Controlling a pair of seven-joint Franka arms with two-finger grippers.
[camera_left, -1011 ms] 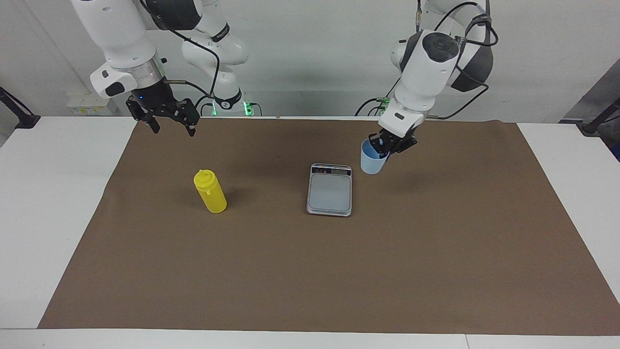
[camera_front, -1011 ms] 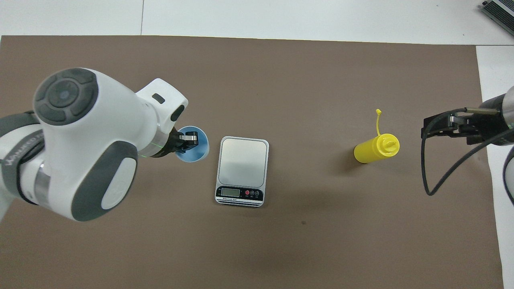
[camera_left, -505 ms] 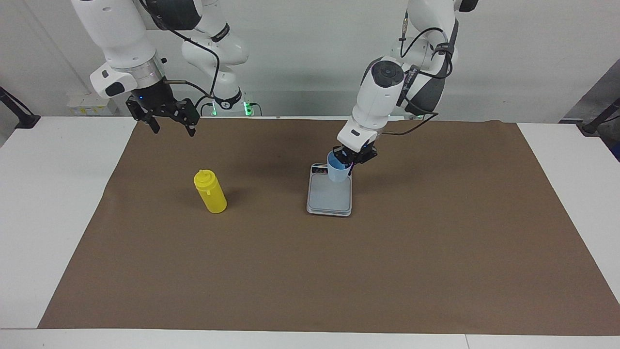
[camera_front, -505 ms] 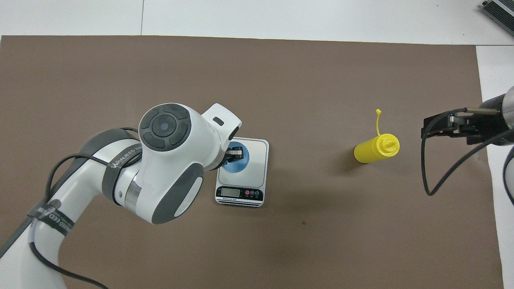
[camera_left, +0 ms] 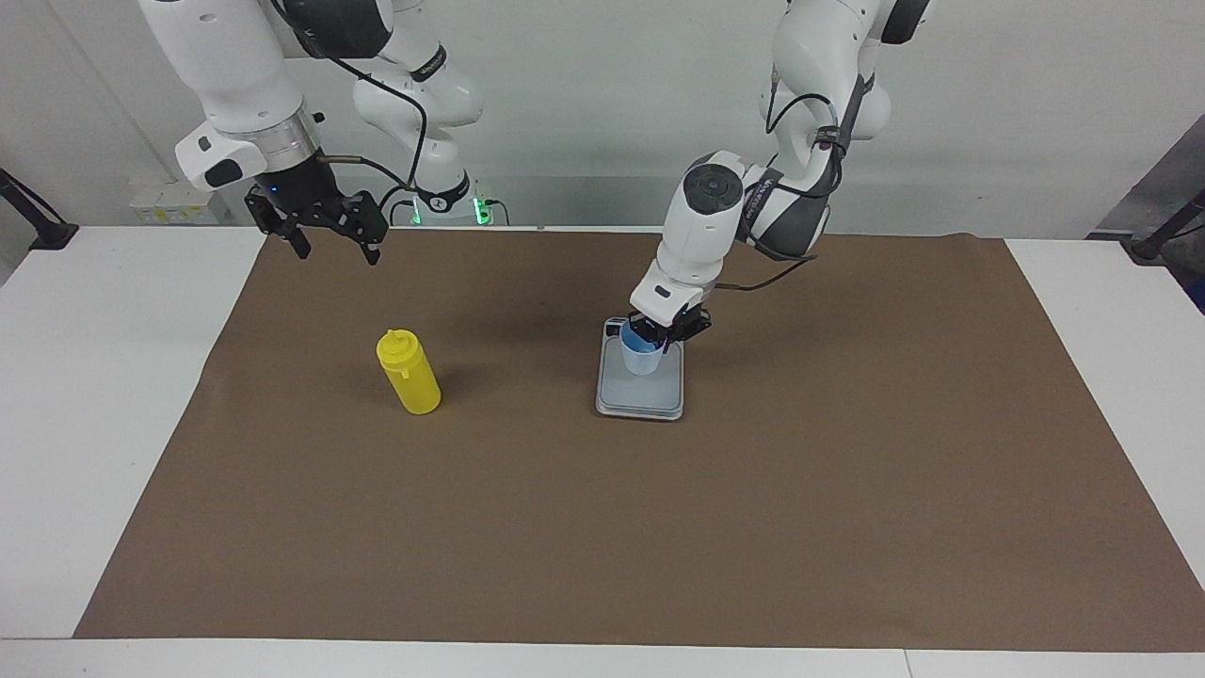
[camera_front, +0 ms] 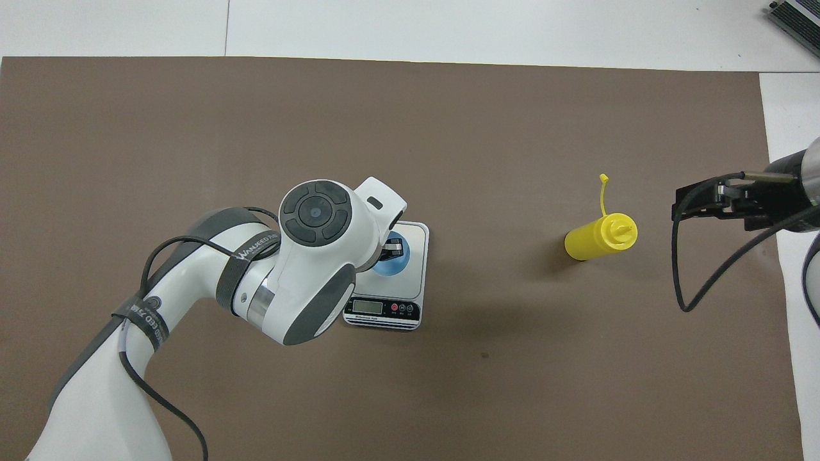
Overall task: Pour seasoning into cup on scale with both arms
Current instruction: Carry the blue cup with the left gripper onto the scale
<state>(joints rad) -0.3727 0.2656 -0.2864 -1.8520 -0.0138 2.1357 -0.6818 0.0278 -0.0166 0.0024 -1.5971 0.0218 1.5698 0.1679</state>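
Grippers come first, since they sit nearest the robots. The right gripper (camera_left: 325, 237) hangs over the brown mat (camera_left: 847, 490) at the right arm's end of the table (camera_left: 113, 395). Its fingers are spread wide and hold nothing. This arm waits, just as it did a second ago.

The left gripper (camera_left: 659, 339) is down over the scale (camera_left: 640, 400). Its fingers pinch the rim of the blue cup (camera_left: 641, 359), one finger inside and one outside.

That is the big change. A second ago the cup hung in the air beside the scale, toward the left arm's end of the table. Half a second ago it was over the end of the scale away from the dark screen. Now it is low over the pale plate, upright. It looks like it touches the plate or nearly does, but I cannot tell for sure. So I think the cup is almost set down, and the fingers need to let go next.

From above, the cup looks blue inside with nothing in it, as far as the gripper lets me see.

The yellow squeeze bottle (camera_left: 408, 372) stands well apart from the scale, toward the right arm's end of the table, about as far from the robots as the scale. Its cap is on and its small tip cover hangs off on a strap. Nobody touches it. No pouring has started.
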